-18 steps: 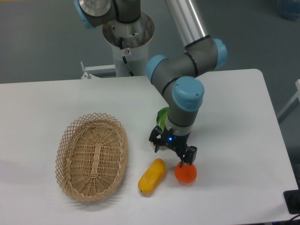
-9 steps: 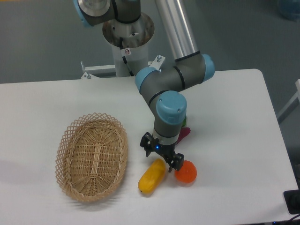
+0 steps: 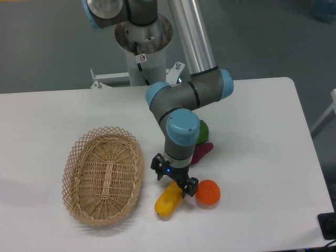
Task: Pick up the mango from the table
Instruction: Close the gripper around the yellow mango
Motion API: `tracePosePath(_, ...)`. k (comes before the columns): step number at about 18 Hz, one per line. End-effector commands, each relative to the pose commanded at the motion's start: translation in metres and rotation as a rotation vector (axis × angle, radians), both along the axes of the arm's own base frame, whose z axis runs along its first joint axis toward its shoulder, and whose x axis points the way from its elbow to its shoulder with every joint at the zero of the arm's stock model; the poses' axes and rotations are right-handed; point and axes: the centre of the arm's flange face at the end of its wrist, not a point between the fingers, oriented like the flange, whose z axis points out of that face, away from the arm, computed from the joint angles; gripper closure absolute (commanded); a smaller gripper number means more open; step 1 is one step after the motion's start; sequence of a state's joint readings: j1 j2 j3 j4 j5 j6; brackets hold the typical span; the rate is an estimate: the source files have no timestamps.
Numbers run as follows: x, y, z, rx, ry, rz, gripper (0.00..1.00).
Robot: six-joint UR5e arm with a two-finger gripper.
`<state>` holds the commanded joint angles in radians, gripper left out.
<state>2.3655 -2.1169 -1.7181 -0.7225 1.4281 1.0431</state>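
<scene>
The gripper [image 3: 174,179] now hangs right over the upper end of the mango [image 3: 168,200], its two black fingers spread apart with one at the left of the fruit's tip and the other at its right. A second ago it stood farther right, with its right finger over the orange [image 3: 208,192]; half a second ago it was partway across, between the two fruits. The fingers are spread wide and grip nothing; whether they touch the mango's skin cannot be told from this view.

The mango lies on the table [image 3: 262,131] where it lay before, slanted, its lower end toward the front edge, just right of the basket [image 3: 103,174] and just left of the orange. The orange, half hidden by a finger earlier, now shows whole and has not moved.

The arm's wrist has swung left as well, uncovering more of what sits behind it: a green fruit [image 3: 202,132] and, touching it in front, a purple sweet potato [image 3: 201,152]. Both were mostly hidden a second ago. The basket sits unchanged on the left part of the table.
</scene>
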Motion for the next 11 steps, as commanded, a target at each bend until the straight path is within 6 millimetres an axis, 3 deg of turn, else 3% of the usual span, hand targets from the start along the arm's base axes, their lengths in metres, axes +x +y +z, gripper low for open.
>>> tracePosePath(2,0.0015,0.0011,-0.0008,-0.001,-0.002,0.012,0.00)
tracePosePath(5,0.0037,0.0058,0.0014,0.026,0.013,0.051,0.21)
tracePosePath(11,0.0040,0.0069,0.0035,0.032,0.018,0.052,0.42)
